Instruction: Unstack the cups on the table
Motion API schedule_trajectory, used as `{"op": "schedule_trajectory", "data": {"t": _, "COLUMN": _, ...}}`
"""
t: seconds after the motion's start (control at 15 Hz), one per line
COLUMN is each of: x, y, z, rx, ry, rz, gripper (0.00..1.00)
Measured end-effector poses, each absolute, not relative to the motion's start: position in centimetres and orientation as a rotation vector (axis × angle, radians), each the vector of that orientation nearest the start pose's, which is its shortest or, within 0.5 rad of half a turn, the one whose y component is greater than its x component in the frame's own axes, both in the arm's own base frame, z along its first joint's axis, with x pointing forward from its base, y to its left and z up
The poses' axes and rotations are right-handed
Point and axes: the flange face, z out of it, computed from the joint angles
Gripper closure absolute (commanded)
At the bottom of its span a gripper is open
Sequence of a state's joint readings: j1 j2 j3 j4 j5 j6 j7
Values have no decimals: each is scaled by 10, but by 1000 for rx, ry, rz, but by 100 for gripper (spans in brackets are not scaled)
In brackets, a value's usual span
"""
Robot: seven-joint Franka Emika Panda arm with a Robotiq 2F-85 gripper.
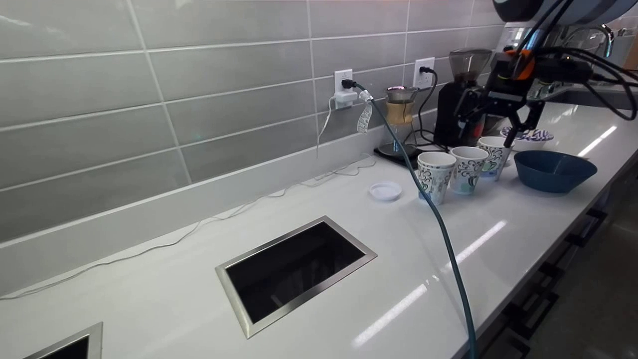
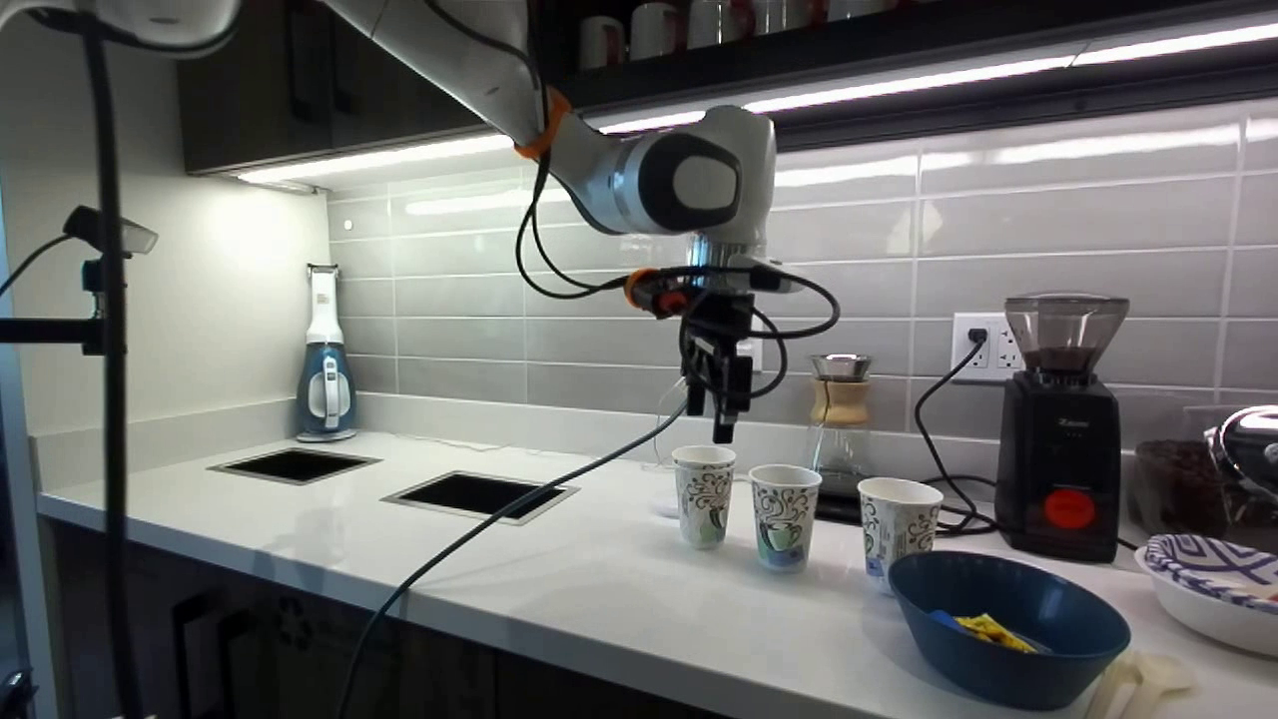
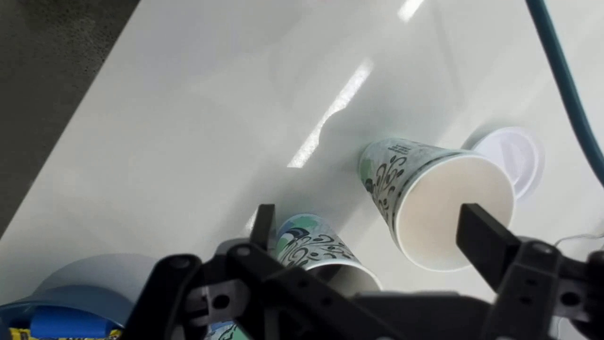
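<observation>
Above cups (image 2: 785, 521), gripper (image 3: 369, 224) spread, inside table edge (image 3: 78, 113).

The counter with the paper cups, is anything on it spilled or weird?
I see nothing spilled, and the paper cups stand upright. The odd thing is the teal power cord: it runs from the wall outlet, past them, and over the front edge of the countertop, where it might get snagged.

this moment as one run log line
gripper: open, empty, hovering | cups: upright at three separate spots on the table | cup by white lid: apparently double-rimmed, possibly nested | unstacking: perhaps unfinished
</observation>
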State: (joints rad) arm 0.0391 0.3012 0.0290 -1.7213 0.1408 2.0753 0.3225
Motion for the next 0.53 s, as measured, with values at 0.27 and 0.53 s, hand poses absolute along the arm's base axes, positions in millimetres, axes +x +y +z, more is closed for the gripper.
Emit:
{"op": "schedule_trajectory", "data": {"t": 0.27, "x": 659, "y": 57, "z": 389, "rx": -2948, "ry": 478, "rz": -57, "gripper": 56}}
{"op": "schedule_trajectory", "data": {"t": 0.53, "x": 668, "y": 69, "z": 376, "rx": -2943, "ry": 456, "rz": -76, "gripper": 80}}
